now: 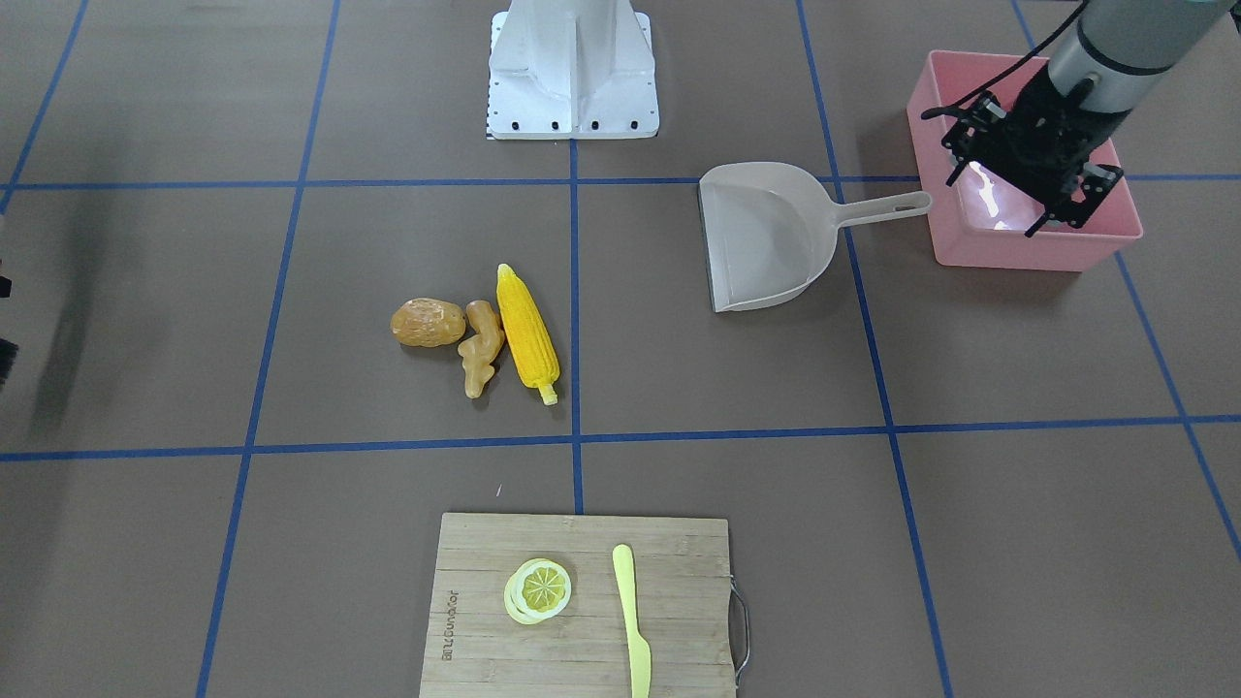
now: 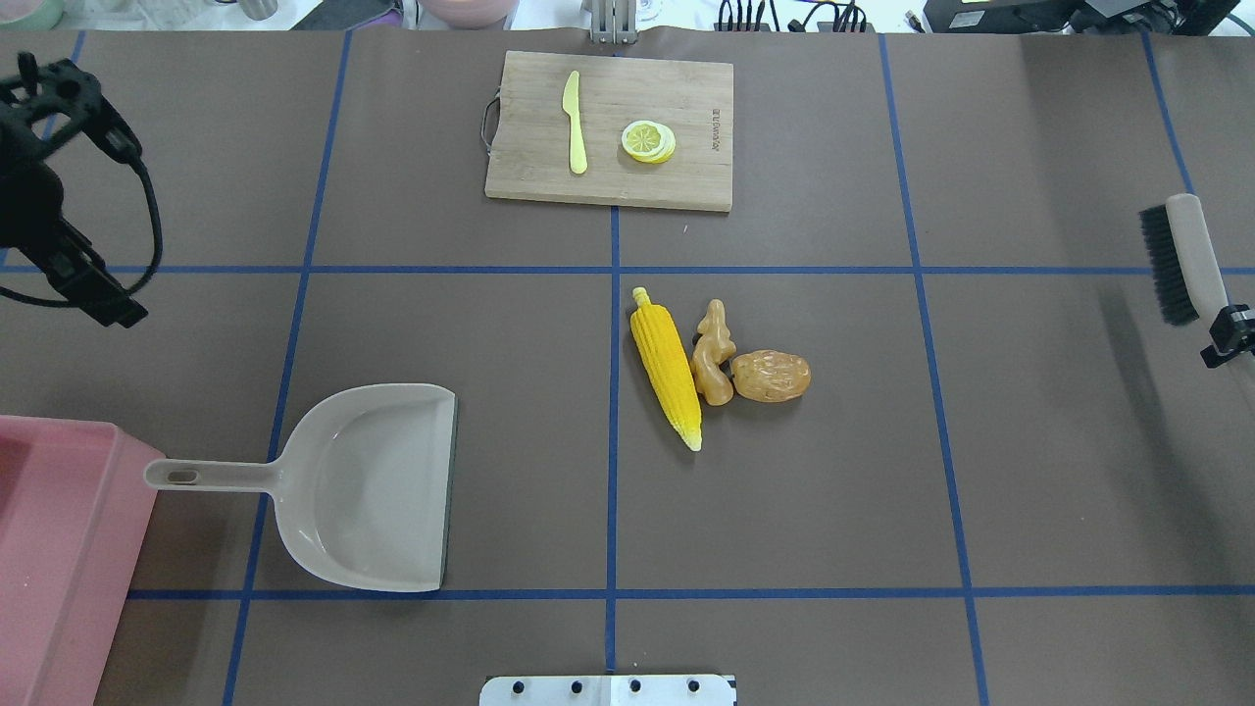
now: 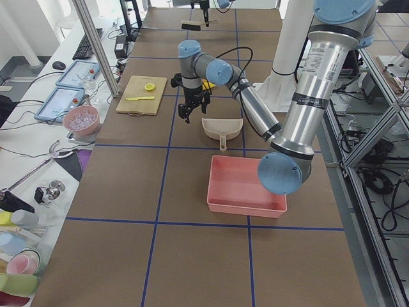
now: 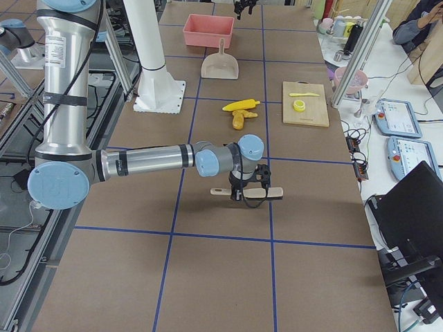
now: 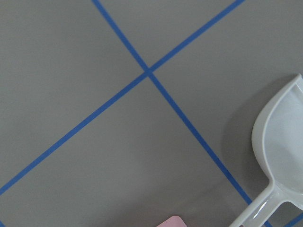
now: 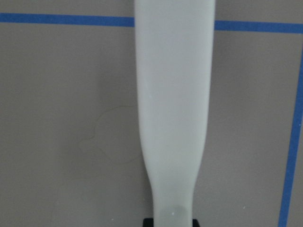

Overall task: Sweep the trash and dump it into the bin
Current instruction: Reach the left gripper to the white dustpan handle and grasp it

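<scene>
The trash lies together mid-table: a yellow corn cob (image 2: 667, 368), a tan ginger root (image 2: 713, 355) and a brown-orange potato (image 2: 772, 377), each touching its neighbour. The pink bin (image 2: 59, 549) stands at the near left corner. The beige dustpan (image 2: 373, 490) lies beside it with its handle toward the bin. My left gripper (image 2: 59, 196) is open and empty, held high beyond the bin and dustpan. My right gripper (image 2: 1230, 333) is shut on the handle of a beige brush (image 2: 1191, 255) with black bristles, far to the right of the trash. The handle runs down the middle of the right wrist view (image 6: 173, 118).
A wooden cutting board (image 2: 686, 98) at the far edge carries a lemon slice (image 2: 648, 140) and a pale yellow knife (image 2: 575, 123). The robot's white base (image 1: 572, 68) stands at the near middle edge. Blue tape lines cross the brown table.
</scene>
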Robot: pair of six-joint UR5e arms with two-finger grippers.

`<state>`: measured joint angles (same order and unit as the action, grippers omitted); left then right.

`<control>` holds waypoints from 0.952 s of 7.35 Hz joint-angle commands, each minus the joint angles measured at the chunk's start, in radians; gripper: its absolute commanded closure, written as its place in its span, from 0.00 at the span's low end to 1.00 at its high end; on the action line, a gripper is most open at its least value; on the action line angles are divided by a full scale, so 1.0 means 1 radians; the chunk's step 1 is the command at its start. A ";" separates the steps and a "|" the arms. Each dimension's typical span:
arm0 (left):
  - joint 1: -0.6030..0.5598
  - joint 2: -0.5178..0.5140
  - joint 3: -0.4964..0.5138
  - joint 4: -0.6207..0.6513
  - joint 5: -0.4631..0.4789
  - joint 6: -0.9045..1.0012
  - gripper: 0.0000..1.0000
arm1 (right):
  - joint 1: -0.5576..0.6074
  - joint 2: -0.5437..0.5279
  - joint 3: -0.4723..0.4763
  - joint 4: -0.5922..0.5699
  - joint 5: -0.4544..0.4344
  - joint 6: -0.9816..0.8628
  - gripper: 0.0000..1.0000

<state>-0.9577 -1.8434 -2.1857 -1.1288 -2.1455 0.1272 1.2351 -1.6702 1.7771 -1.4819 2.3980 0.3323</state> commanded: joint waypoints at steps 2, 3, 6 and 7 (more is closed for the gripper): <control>0.268 0.051 -0.081 -0.076 0.299 -0.001 0.00 | 0.046 -0.034 0.071 -0.005 0.055 -0.006 1.00; 0.331 0.112 -0.095 -0.144 0.352 -0.006 0.00 | 0.069 -0.028 0.070 -0.005 0.061 -0.007 1.00; 0.364 0.272 -0.080 -0.362 0.349 0.064 0.01 | 0.067 -0.008 0.058 -0.014 0.063 -0.013 1.00; 0.373 0.276 -0.042 -0.418 0.346 0.083 0.01 | 0.070 0.007 0.042 -0.005 0.062 -0.006 1.00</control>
<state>-0.5987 -1.5924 -2.2609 -1.4747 -1.7982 0.1807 1.3033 -1.6793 1.8368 -1.4943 2.4621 0.3251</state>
